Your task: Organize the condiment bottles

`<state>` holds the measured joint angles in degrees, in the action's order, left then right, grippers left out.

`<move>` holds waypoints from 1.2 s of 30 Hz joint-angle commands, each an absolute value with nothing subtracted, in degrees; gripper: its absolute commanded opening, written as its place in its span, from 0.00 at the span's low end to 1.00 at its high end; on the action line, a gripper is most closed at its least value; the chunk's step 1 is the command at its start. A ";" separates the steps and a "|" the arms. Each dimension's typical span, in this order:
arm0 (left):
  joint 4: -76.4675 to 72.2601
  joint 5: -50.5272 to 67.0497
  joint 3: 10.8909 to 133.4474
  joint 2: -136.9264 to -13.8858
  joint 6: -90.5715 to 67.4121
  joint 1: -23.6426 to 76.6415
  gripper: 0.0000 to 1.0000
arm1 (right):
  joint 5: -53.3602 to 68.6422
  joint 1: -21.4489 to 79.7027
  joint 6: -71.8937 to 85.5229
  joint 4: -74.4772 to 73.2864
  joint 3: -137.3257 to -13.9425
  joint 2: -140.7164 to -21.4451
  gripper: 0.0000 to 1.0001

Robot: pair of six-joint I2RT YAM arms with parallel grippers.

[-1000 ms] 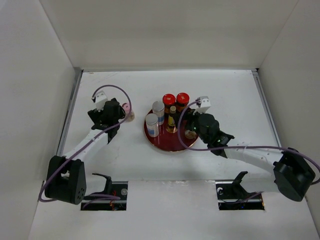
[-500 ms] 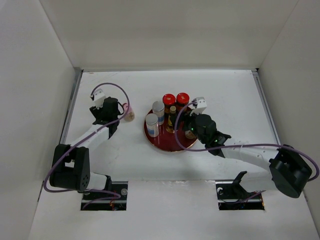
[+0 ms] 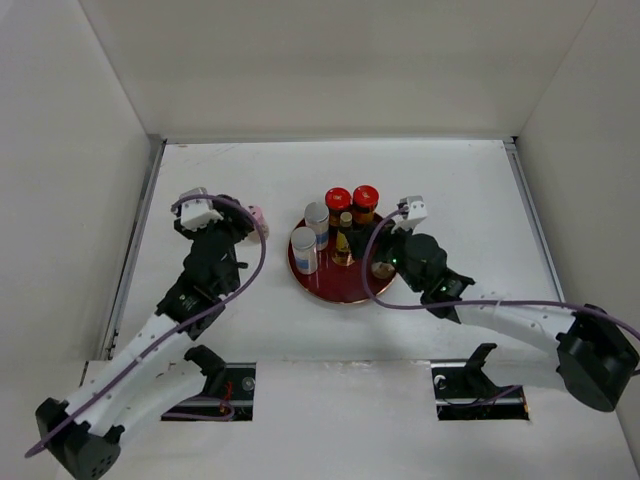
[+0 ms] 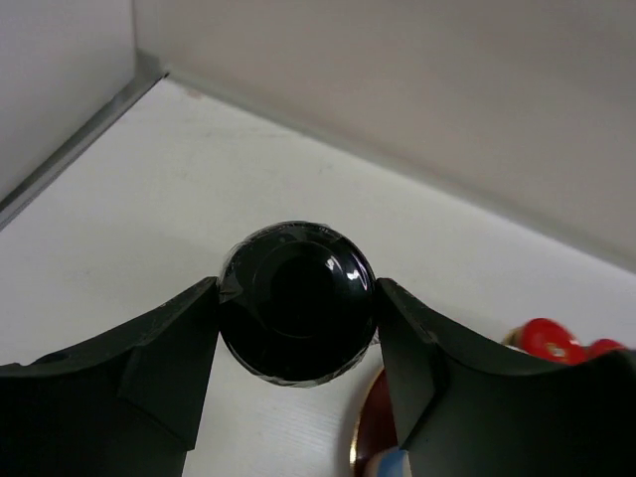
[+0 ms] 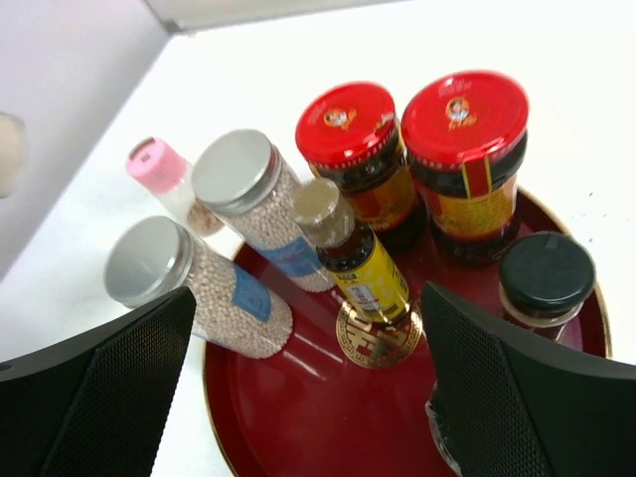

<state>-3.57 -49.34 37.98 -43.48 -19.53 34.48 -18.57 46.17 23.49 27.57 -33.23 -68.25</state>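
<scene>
While left gripper (image 4: 298, 300) pinches black-capped bottle (image 4: 296, 283) on both sides, right gripper (image 5: 308, 293) gapes wide at red tray (image 5: 288, 422), holding nothing. Pink-capped bottle (image 5: 159, 167) stands beside tray.

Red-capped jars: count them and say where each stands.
2. Both at the far side of the dark red tray: one jar beside the slim amber bottle, the other jar behind the black-capped bottle. None seems hidden.

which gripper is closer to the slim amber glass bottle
right. the right gripper hangs open just by the slim amber bottle on the dark red round tray; the left gripper is off the tray's left side, shut on a black round cap
</scene>
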 commanded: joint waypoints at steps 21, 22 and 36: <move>-21.35 -44.48 46.59 -67.04 -7.72 70.72 0.40 | -32.08 33.27 34.01 31.20 -21.62 -46.49 0.48; -21.71 -43.78 45.89 -68.45 -8.34 70.01 0.40 | -31.65 32.66 34.27 31.20 -21.62 -46.93 0.51; -27.95 -38.41 36.13 -78.49 -18.36 63.50 0.45 | -29.18 32.56 34.37 31.73 -22.50 -50.36 0.61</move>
